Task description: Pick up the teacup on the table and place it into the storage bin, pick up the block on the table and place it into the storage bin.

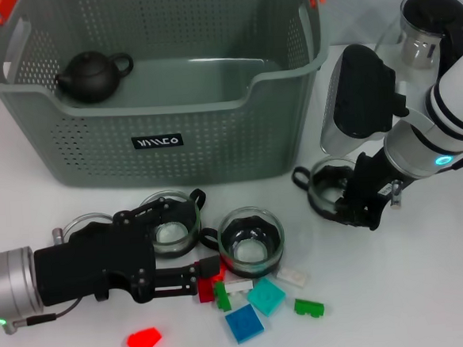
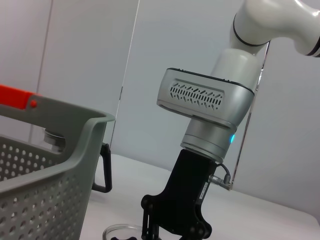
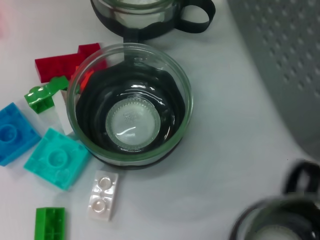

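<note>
Head view is showing the left pincer (image 1: pixel 201 277) held above the white table (image 1: pixel 430 287), its fingers open near a red block (image 1: pixel 207 289) at the edge of a block cluster. Two glass teacups (image 1: pixel 251 237) are crowding just behind it, before the storage bin (image 1: pixel 157 139), which is holding a dark teapot (image 1: pixel 91 75). The right pincer (image 1: pixel 353 209) is down at a third cup (image 1: pixel 328 184) beside the bin; whether its fingers are parted I cannot tell.

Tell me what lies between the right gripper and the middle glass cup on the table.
Nothing: in the head view, bare white table separates the right gripper, which is at another cup, from the middle cup.
</note>
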Controlling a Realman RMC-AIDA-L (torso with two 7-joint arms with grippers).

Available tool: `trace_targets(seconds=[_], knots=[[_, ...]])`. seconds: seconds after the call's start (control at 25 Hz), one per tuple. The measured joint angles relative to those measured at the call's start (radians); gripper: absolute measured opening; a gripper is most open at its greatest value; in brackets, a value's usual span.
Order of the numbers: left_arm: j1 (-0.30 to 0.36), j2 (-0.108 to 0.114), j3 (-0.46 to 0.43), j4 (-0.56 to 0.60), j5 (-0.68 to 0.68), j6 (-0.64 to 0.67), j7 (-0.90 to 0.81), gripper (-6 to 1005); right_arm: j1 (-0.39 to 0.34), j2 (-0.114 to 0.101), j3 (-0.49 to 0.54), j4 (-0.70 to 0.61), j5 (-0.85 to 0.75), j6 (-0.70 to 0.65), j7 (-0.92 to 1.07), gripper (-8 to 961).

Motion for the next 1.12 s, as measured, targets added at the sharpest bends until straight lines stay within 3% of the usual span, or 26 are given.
trace_targets(seconds=[0.36, 0.52, 0.72, 0.96, 1.12], knots=[[0.003, 0.0, 0.0, 0.0, 0.0, 0.002, 0.002, 933, -0.009, -0.002, 0.007, -0.017, 0.002, -0.022, 0.018, 56], [0.005, 0.0, 0.0, 0.0, 0.0, 0.006, 0.002, 932, -0.015, -0.002, 0.029, -0.057, 0.009, -0.084, 0.018, 56], [0.008, 0.001, 0.0, 0.0, 0.0, 0.009, 0.002, 932, -0.026, -0.004, 0.1, -0.164, 0.043, -0.275, 0.027, 56], [0.011, 0.0, 0.0, 0.001, 0.0, 0.013, 0.002, 932, -0.006, -0.006, 0.215, -0.34, 0.082, -0.55, 0.086, 56], [0.012, 0.0, 0.0, 0.002, 0.0, 0.019, 0.002, 932, 0.018, -0.006, 0.265, -0.49, 0.148, -0.624, 0.129, 56]])
